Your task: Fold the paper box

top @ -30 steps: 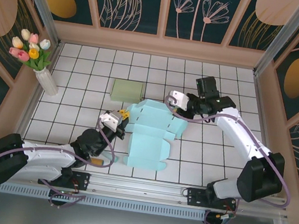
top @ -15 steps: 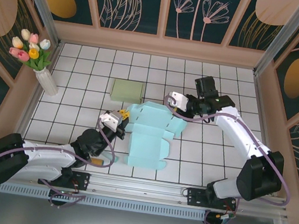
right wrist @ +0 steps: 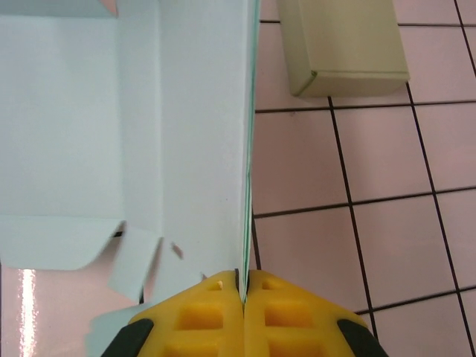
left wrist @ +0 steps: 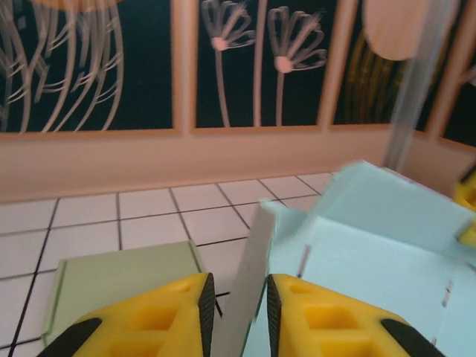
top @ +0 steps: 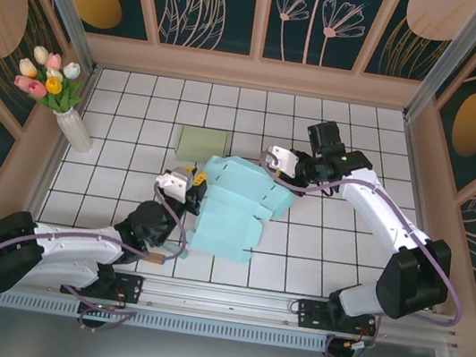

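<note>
The paper box is a pale blue flat cut-out with creased panels, lying partly raised in the middle of the tiled floor. My left gripper is at its left edge. In the left wrist view one upright flap stands between the jaws of my left gripper, which are apart, with a gap on the left side. My right gripper is at the box's far right corner. In the right wrist view, my right gripper is shut on the thin edge of a raised panel of the paper box.
A closed olive-green box lies just behind the blue one, close to both grippers. A white vase of tulips stands at the left wall. Wooden walls ring the tiled floor.
My left gripper's jaws have parted from shut. My right gripper has closed onto the panel edge. The box has shifted left and its near part has swung toward the left arm.
</note>
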### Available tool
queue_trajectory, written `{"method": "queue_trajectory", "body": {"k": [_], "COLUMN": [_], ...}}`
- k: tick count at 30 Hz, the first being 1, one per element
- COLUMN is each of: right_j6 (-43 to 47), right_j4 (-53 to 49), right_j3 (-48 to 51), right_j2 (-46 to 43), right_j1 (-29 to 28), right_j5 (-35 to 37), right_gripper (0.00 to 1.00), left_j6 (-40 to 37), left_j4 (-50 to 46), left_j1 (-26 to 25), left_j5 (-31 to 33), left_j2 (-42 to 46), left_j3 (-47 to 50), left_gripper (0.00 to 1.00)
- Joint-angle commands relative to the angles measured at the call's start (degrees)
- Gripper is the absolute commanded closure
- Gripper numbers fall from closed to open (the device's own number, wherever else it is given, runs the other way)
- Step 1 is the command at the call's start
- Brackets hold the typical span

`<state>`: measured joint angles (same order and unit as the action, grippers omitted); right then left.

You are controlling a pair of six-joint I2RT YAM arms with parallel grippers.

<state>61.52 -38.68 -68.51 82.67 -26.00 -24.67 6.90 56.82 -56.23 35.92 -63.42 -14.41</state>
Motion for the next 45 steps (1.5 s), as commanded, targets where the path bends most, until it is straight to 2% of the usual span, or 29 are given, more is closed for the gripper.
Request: {"method": "queue_trajectory", "body": {"k": [1, 3, 6, 11, 13, 15, 19, 23, 26, 29, 34, 45], "right_j6": [-4.03, -4.61, -4.83, -4.57, -4.56, -4.56, -4.26, -4.21, -4.15, -4.14, -4.12, -4.34], "right_j4": [-2.59, -3.3, -3.6, -2.97, -2.73, -2.89, -2.6, -2.13, -2.06, -1.75, -1.49, -1.49], "right_j3": [-3.25, -3.8, -3.91, -3.12, -3.03, -3.12, -2.1, -1.35, -1.27, -0.97, -0.8, -0.57], "right_j2": [1.15, 1.4, 1.34, 0.67, 0.55, 0.47, -0.63, -1.82, -2.41, -2.87, -2.58, -2.51], "right_j1": [-1.46, -1.97, -1.99, -2.0, -1.95, -1.95, -1.95, -2.03, -2.09, -2.04, -2.06, -2.13], "right_j5": [5.25, 6.8, 6.91, 7.01, 6.67, 6.3, 5.88, 5.46, 5.12, 4.71, 4.71, 4.6], "right_gripper": [1.0, 1.0, 1.0, 1.0, 1.0, 1.0, 1.0, 1.0, 1.0, 1.0, 1.0, 1.0], "left_j6": [14.68, 20.79, 24.7, 28.25, 30.11, 31.14, 30.42, 29.95, 31.0, 31.52, 32.08, 31.6], "left_j4": [-15.32, -22.72, -27.01, -28.58, -26.95, -25.88, -24.12, -21.97, -20.95, -18.22, -15.36, -16.47], "left_j1": [0.07, 0.12, 0.07, 0.07, 0.11, 0.07, 0.08, 0.6, 2.48, 5.08, 8.54, 9.05], "left_j5": [6.68, 2.78, -2.74, -11.68, -17.24, -19.55, -18.49, -15.33, -16.25, -18.49, -21.23, -23.12], "left_j2": [3.52, 5.71, 8.73, 8.93, 6.1, 2.35, -4.59, -7.94, -9.67, -9.72, -6.65, -6.72], "left_j3": [-6.0, -9.13, -11.64, -15.42, -17.14, -18.72, -21.33, -21.74, -21.4, -19.66, -16.64, -18.83], "left_gripper": [0.73, 0.72, 0.72, 0.71, 0.71, 0.71, 0.68, 0.63, 0.58, 0.49, 0.45, 0.45]}}
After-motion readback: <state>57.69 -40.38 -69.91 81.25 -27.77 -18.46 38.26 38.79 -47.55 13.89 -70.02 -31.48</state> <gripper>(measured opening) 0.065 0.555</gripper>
